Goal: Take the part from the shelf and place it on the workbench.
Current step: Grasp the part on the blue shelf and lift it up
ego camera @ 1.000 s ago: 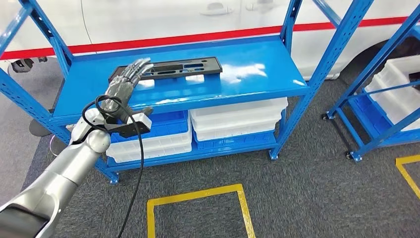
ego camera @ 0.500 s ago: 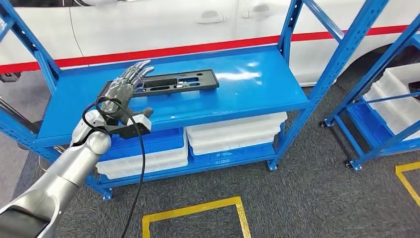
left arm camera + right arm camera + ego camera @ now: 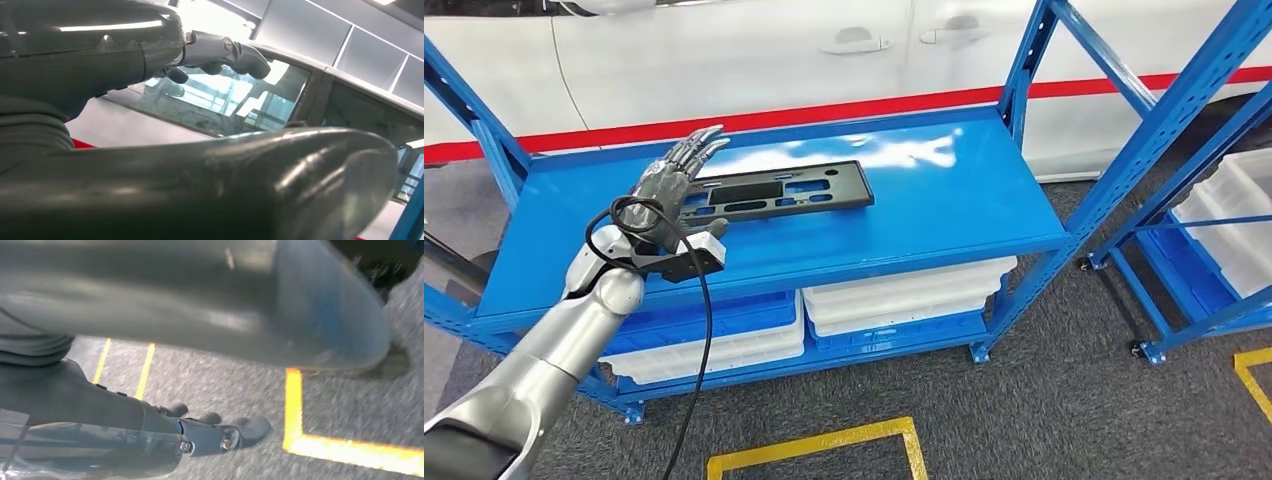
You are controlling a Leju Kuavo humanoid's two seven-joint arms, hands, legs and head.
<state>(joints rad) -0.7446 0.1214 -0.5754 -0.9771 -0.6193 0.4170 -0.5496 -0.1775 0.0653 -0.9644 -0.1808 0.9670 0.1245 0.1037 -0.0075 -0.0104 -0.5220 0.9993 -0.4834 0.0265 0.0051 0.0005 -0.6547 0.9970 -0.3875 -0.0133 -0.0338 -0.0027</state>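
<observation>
White bins (image 3: 904, 290) and blue bins (image 3: 714, 312) are stacked on the lower level of the blue shelf (image 3: 964, 215); their contents are hidden. The part (image 3: 769, 190), a flat black rectangular plate with elongated cut-outs, lies on the shelf's top level, toward 11 o'clock of centre. The left hand (image 3: 669, 185) holds nothing, fingers (image 3: 699, 145) extended and apart, apparently above the part's 9 o'clock end; contact cannot be confirmed. The right hand (image 3: 165, 435) hangs over grey floor (image 3: 350, 405) with yellow lines; fingers (image 3: 250, 427) loosely extended, empty.
</observation>
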